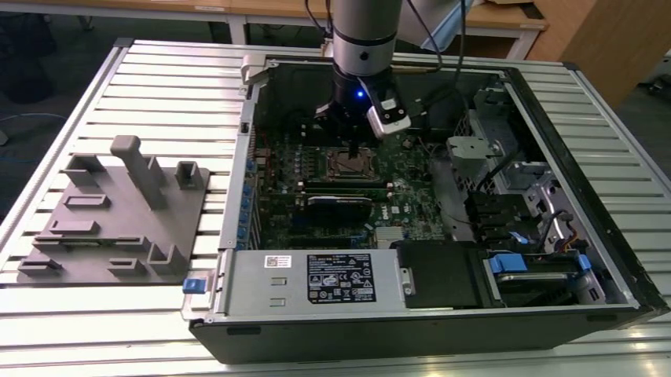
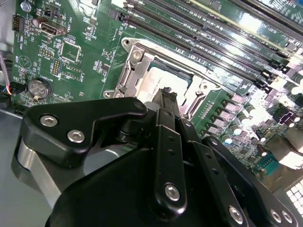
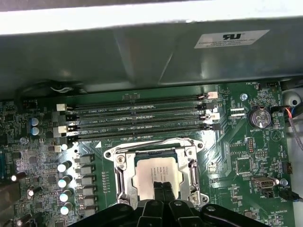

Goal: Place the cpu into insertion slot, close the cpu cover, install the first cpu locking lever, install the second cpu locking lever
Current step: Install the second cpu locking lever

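The cpu (image 3: 152, 171), a silvery square chip, lies in the insertion slot (image 1: 350, 165) on the green motherboard. The cpu cover (image 3: 124, 176), a metal frame with a window, lies down around the chip. A thin metal lever wire (image 3: 156, 141) runs along the socket's edge beside the memory slots. My gripper (image 3: 161, 185) hangs just over the chip, its two black fingers pressed together with nothing seen between them. In the second wrist view the gripper (image 2: 165, 91) has its tips at the edge of the cpu (image 2: 156, 81). In the exterior view the gripper (image 1: 347, 148) stands above the socket inside the open computer case.
Long black memory slots (image 3: 137, 118) run beside the socket, and capacitors (image 3: 64, 182) stand in a row on another side. The case wall (image 3: 151, 52) rises close behind. A grey fixture block (image 1: 115, 216) sits on the slatted table at the exterior view's left.
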Robot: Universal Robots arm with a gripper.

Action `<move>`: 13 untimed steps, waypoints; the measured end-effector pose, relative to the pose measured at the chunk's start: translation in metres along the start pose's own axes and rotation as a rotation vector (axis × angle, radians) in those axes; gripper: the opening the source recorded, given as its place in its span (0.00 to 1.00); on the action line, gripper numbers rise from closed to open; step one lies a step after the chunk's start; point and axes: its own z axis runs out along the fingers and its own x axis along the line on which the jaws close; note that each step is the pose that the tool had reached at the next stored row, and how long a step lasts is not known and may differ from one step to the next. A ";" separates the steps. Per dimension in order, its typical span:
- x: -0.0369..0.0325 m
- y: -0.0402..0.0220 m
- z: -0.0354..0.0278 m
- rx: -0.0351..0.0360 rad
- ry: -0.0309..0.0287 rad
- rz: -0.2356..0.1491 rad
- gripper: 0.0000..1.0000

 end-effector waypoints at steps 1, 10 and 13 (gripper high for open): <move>0.0000 0.0000 -0.0008 0.0001 0.0000 0.000 0.11; -0.0008 -0.0061 -0.0029 -0.0002 -0.0001 0.000 0.11; -0.0014 -0.0106 -0.0030 -0.0002 -0.0001 0.000 0.11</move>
